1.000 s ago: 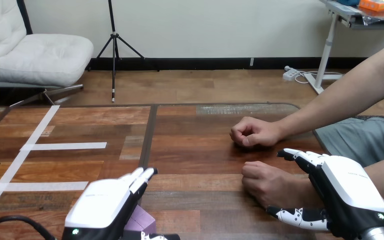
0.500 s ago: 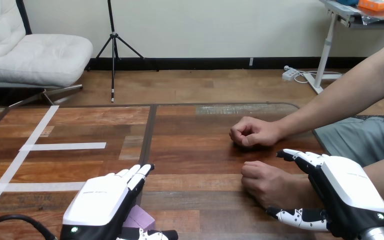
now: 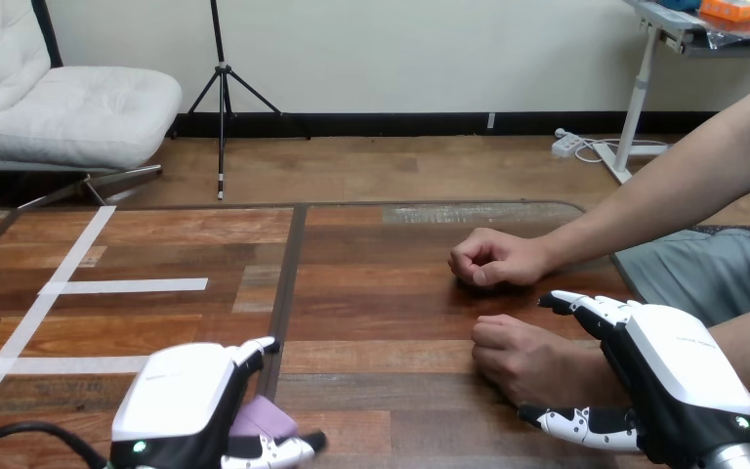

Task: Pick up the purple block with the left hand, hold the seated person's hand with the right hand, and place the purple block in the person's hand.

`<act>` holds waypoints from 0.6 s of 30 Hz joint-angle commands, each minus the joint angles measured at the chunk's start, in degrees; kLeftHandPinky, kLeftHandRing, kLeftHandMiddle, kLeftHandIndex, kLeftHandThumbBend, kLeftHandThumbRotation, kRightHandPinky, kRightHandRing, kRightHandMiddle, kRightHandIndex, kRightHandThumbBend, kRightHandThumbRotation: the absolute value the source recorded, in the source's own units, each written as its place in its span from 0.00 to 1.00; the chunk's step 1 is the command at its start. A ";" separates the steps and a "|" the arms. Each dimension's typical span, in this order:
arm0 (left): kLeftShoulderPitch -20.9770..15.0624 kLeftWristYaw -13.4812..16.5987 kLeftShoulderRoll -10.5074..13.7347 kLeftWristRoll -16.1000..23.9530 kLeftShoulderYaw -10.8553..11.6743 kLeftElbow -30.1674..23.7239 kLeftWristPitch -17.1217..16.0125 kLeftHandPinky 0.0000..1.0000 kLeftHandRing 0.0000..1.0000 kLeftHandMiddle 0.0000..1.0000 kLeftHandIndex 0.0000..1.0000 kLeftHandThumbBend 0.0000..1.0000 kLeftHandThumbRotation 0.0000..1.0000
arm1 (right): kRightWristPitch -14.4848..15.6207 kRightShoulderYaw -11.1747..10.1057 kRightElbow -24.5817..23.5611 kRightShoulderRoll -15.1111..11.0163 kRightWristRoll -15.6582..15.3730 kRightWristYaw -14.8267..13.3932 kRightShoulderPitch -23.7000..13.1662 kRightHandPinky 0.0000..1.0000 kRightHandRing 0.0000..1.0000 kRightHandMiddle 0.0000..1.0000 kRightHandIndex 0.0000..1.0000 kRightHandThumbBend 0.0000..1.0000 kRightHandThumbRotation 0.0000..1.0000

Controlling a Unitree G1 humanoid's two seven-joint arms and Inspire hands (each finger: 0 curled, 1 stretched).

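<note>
Curling fingers of the black-and-white left hand (image 3: 181,401) down round the small purple block (image 3: 259,418) low on the wooden counter (image 3: 400,293), flat over it a moment ago, likely closing the grasp for lifting; keeping the right hand (image 3: 688,376) open about the person's nearer wrist (image 3: 596,376).
</note>
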 commanded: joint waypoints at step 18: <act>-7.36 -14.67 -1.17 12.46 -5.06 0.31 13.97 0.02 0.07 0.15 0.40 0.05 0.33 | -0.02 -0.68 -2.59 -1.36 -0.05 0.48 -3.50 0.93 0.88 0.84 0.84 0.70 0.28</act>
